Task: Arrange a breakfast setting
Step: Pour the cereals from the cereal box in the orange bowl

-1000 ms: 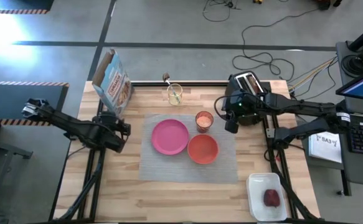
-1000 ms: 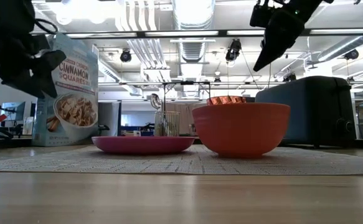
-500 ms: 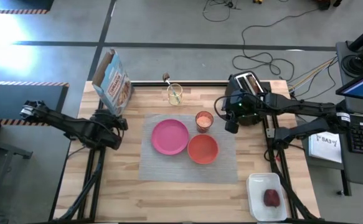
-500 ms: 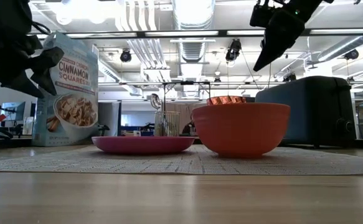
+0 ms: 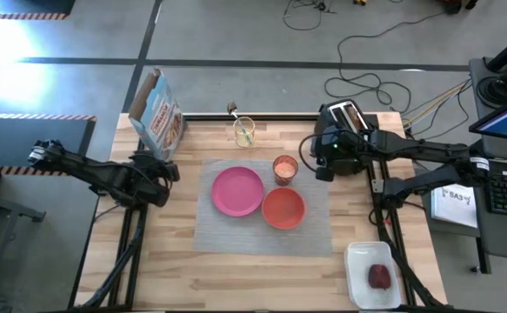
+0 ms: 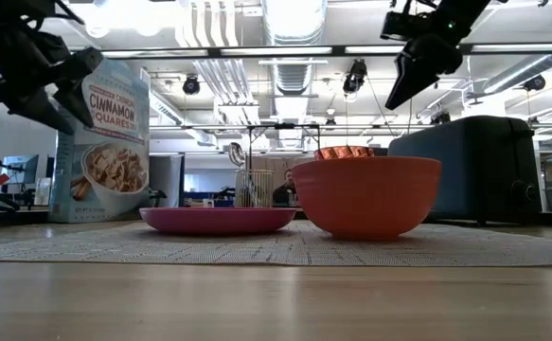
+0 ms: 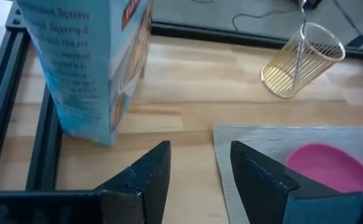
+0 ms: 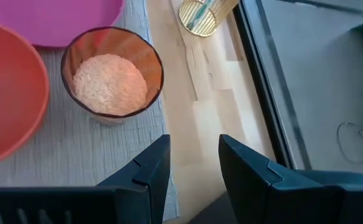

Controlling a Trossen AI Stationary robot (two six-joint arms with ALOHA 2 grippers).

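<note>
A grey placemat (image 5: 236,230) lies mid-table. On it rest a pink plate (image 5: 237,190), a red-orange bowl (image 5: 283,209) and an orange-tinted cup (image 5: 285,168) with pale grains inside (image 8: 109,84). A spoon (image 7: 301,37) stands in a wire holder (image 5: 243,130) beyond the mat's far edge. A dark-red fruit (image 5: 378,276) lies in a white tray (image 5: 362,256) at the near right. My left gripper (image 7: 200,168) hangs open in the air left of the mat, near the cereal box (image 5: 157,117). My right gripper (image 8: 193,162) hangs open above the mat's far right corner, just right of the cup.
The tall cereal box stands upright at the far left corner, close to my left gripper (image 6: 58,90). A black toaster (image 5: 347,117) sits at the far right, behind my right arm. Bare wood lies along the table's near edge, left of the tray.
My left gripper has risen and rolled about its own axis, staying open beside the cereal box. My right gripper has rolled a little in place above the cup. Nothing on the table has moved.
</note>
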